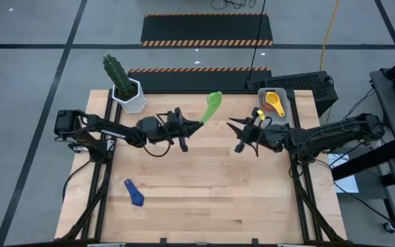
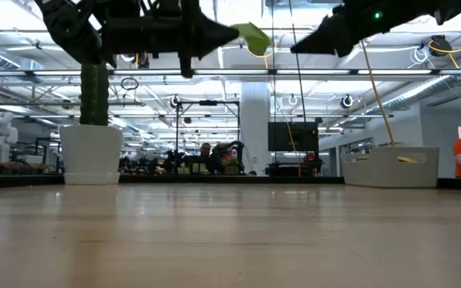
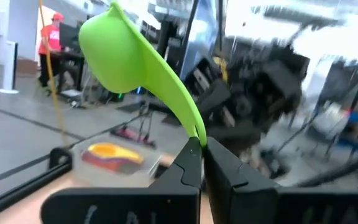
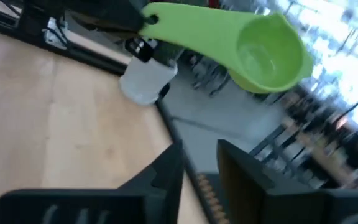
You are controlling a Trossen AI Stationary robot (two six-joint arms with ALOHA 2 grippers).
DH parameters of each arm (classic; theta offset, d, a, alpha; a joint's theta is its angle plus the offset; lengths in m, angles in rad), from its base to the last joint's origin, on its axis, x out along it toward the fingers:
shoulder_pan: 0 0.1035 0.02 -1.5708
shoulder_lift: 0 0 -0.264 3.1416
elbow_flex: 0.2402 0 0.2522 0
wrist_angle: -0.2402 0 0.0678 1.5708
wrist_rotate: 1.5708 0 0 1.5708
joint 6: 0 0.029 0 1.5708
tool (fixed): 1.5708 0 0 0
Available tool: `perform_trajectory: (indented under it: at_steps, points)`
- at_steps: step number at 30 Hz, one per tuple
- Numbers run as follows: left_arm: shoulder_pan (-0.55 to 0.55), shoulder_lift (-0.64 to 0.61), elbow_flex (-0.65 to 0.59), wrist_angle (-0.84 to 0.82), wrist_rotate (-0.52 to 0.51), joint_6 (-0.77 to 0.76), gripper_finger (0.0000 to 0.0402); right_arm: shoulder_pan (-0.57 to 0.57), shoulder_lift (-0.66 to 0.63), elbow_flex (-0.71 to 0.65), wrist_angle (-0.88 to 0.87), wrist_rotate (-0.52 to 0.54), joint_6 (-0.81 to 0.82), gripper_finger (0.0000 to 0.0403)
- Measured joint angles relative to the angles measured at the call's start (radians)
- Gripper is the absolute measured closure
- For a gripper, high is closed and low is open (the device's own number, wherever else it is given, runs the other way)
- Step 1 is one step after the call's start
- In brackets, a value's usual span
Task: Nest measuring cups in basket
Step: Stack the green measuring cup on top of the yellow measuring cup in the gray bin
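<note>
Up above the middle of the table, the left gripper (image 1: 199, 124) has its fingers pinched tight on the tip of the green measuring cup's (image 1: 213, 104) flat handle, so the cup hangs in the air clear of the wood. My read is it's light, stiff plastic, a bit slick, and that thin handle end is the only easy place to grab; the bowl looks too round for these fingers. Its long axis runs from the handle at the left fingers out to the bowl, angled toward the back edge and slightly toward the basket (image 1: 286, 113) side.

The right gripper (image 1: 234, 125) sits just across from it with its fingers spread apart, holding nothing.

A yellow cup (image 1: 274, 101) and something orange lie in the basket. One blue cup (image 1: 134, 193) rests on the table near the front left, well apart from everything.
</note>
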Motion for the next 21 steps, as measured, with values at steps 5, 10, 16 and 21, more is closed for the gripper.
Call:
perform_trajectory:
  at_steps: [5, 10, 16, 21]
  points:
    - [-0.030, -0.002, 0.017, 0.025, -0.009, -0.062, 0.0398, 0.064, 0.000, 0.000, 0.144, 0.068, -0.225, 0.0268]
    - [-0.048, -0.001, 0.017, -0.095, -0.041, -0.087, 0.0398, 0.117, 0.007, 0.000, 0.180, 0.169, -0.316, 0.0241]
    - [-0.069, 0.007, 0.017, -0.096, -0.043, -0.106, 0.0398, 0.093, 0.059, 0.001, 0.172, 0.132, -0.359, 0.0246]
    - [-0.095, 0.007, 0.017, -0.121, -0.054, -0.112, 0.0398, 0.057, 0.110, 0.020, 0.169, 0.086, -0.361, 0.0259]
